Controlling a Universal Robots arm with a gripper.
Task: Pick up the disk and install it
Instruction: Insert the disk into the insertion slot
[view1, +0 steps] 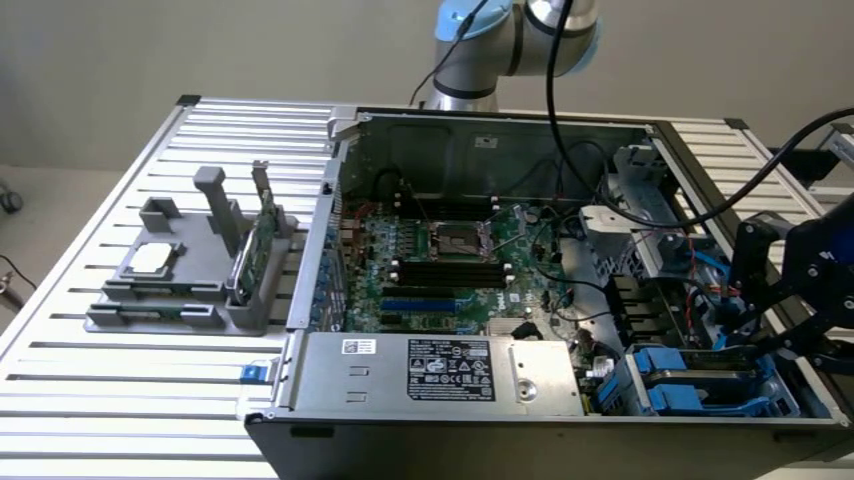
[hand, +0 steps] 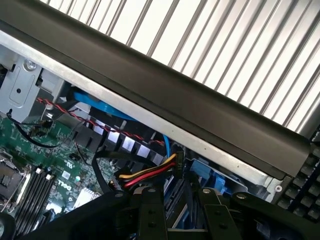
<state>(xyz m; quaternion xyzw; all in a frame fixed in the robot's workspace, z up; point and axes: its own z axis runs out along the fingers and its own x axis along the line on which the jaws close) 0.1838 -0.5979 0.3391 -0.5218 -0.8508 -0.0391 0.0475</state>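
Observation:
My black gripper (view1: 751, 343) hangs over the drive bay (view1: 694, 385) in the front corner of the open computer case, at the exterior view's right. In the wrist view its two fingers (hand: 150, 215) stand a little apart around a flat blue-grey thing seen edge-on, which I take for the disk (hand: 175, 212). The gripper (hand: 182, 216) looks shut on it. The disk's label face is hidden. Blue plastic shows in the bay just below and beyond the fingers.
The case's dark side wall (hand: 175, 95) runs close beside the gripper. A yellow, red and black cable bundle (hand: 150, 175) lies just ahead. The motherboard (view1: 441, 260) and power supply (view1: 441, 370) fill the case. A grey fixture (view1: 187, 290) with a chip (view1: 150, 258) and green card (view1: 260, 240) stands outside.

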